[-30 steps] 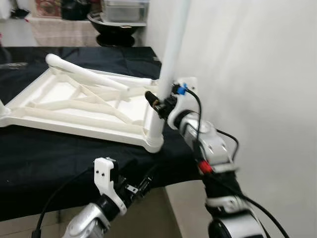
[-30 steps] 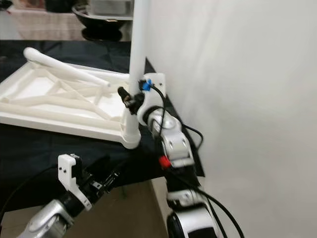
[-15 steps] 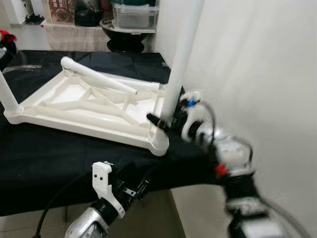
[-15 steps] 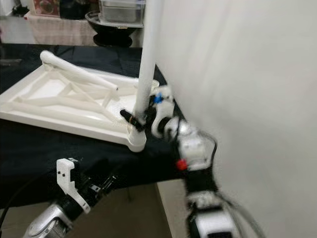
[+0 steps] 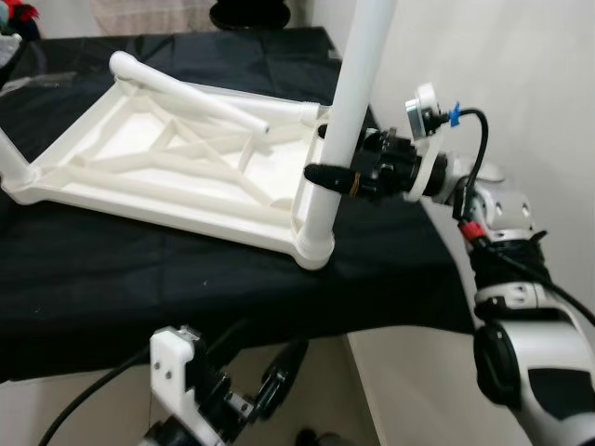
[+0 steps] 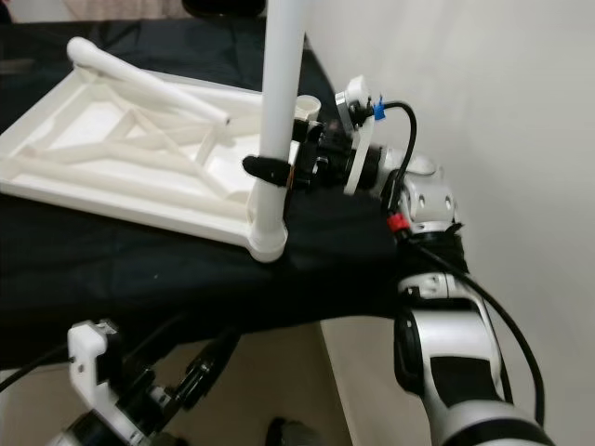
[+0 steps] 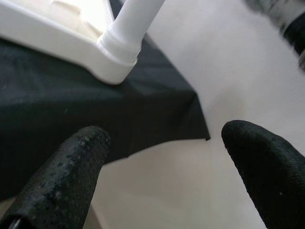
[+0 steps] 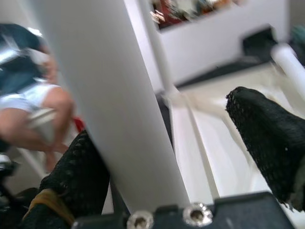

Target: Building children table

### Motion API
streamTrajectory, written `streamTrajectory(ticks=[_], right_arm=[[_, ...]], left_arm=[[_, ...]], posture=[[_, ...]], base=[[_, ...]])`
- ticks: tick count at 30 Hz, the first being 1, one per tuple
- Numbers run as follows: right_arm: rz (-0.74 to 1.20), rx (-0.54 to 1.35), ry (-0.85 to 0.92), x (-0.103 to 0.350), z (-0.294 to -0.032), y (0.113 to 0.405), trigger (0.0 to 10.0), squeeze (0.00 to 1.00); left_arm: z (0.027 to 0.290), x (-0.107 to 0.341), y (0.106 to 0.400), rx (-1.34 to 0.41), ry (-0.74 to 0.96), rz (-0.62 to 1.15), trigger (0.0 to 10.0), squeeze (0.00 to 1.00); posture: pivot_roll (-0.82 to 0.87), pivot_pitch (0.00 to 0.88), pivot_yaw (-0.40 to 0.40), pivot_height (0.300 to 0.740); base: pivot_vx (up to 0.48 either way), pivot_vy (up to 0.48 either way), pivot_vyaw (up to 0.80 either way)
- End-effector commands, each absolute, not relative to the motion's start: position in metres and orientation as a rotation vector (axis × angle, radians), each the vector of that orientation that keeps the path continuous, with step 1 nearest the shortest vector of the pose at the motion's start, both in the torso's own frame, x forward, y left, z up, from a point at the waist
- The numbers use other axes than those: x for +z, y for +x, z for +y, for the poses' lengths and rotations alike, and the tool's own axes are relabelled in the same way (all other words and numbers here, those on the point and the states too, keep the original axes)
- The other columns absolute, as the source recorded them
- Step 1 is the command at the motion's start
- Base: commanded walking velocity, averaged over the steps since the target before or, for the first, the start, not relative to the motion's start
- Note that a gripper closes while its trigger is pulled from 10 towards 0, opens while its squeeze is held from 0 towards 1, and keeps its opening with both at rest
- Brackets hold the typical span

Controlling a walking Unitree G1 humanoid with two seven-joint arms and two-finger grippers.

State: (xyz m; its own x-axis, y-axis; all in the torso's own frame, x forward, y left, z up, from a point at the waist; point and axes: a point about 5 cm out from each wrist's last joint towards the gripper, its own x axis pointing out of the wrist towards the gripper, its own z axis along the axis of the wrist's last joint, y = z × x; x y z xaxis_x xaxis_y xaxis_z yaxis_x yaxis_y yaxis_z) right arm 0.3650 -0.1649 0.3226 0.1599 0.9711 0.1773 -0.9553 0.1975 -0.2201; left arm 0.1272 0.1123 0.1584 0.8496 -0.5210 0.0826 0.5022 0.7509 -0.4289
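The right tool [image 5: 327, 177] reaches in from the robot's right at the near right corner of the upturned tabletop [image 5: 139, 181]. The upright white leg [image 5: 351, 102] stands between its two black fingers. In the right wrist view one finger [image 8: 78, 176] lies against the leg [image 8: 109, 105], while the other finger [image 8: 267, 138] stands clear of it, so the tool is partly open around the leg and touches it on one side only.

The leg is seated in the corner socket [image 5: 314, 243] of the tabletop, which lies underside up on a desk [image 5: 112, 269] draped in black cloth. A loose leg [image 5: 191, 91] lies slanted across the tabletop's far side, and another upright leg [image 5: 11, 160] shows at its left corner.

The left tool [image 5: 270, 386] hangs low in front of the desk edge. The left wrist view shows its fingers [image 7: 62, 176] wide apart and holding nothing, with the socket [image 7: 116, 47] and cloth beyond.

The right wrist view also shows a blurred person [image 8: 28, 95] in the background.
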Motion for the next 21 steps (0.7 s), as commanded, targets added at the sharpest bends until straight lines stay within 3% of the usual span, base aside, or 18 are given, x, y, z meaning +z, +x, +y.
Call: streamTrajectory(ticks=[1, 7, 15, 16, 18, 19, 20, 21], right_arm=[[-0.395, 1.431, -0.031, 0.336, -0.172, 0.362, 0.0, 0.0], [-0.416, 1.543, -0.033, 0.347, -0.169, 0.356, 0.0, 0.0], [-0.376, 1.539, -0.133, 0.345, -0.167, 0.355, 0.0, 0.0], [-0.301, 1.456, -0.214, 0.337, -0.169, 0.357, 0.0, 0.0], [-0.251, 1.395, -0.269, 0.331, -0.171, 0.358, 0.0, 0.0], [-0.116, 1.272, -0.343, 0.309, -0.175, 0.356, 0.0, 0.0], [-0.116, 1.272, -0.343, 0.309, -0.175, 0.356, 0.0, 0.0], [0.007, 1.016, -0.192, 0.268, -0.165, 0.358, 0.0, 0.0]], left_arm=[[0.11, 0.162, 0.121, -0.57, -0.467, 0.06, 10.0, 0.0], [0.11, 0.165, 0.118, -0.567, -0.467, 0.071, 10.0, 0.0], [0.11, 0.163, 0.124, -0.568, -0.468, 0.068, 10.0, 0.0], [0.109, 0.158, 0.131, -0.57, -0.469, 0.063, 10.0, 0.0], [0.108, 0.156, 0.136, -0.572, -0.47, 0.06, 10.0, 0.0], [0.107, 0.151, 0.141, -0.572, -0.471, 0.057, 10.0, 0.0], [0.107, 0.151, 0.141, -0.572, -0.471, 0.057, 10.0, 0.0], [0.107, 0.145, 0.146, -0.57, -0.474, 0.057, 10.0, 0.0]], posture=[[0.19, 0.333, -0.051, 0.74], [0.18, 0.334, -0.046, 0.74], [0.13, 0.295, -0.056, 0.74], [0.08, 0.25, -0.093, 0.74], [0.08, 0.25, -0.093, 0.74], [0.04, 0.211, -0.136, 0.74], [0.04, 0.211, -0.136, 0.74], [0.01, 0.166, -0.205, 0.74]], base=[[0.0, 0.0, 0.0], [0.0, 0.0, 0.0], [0.0, 0.0, 0.0], [0.0, 0.0, 0.0], [0.0, 0.0, 0.0], [0.0, 0.0, 0.0], [0.0, 0.0, 0.0], [0.0, 0.0, 0.0]])
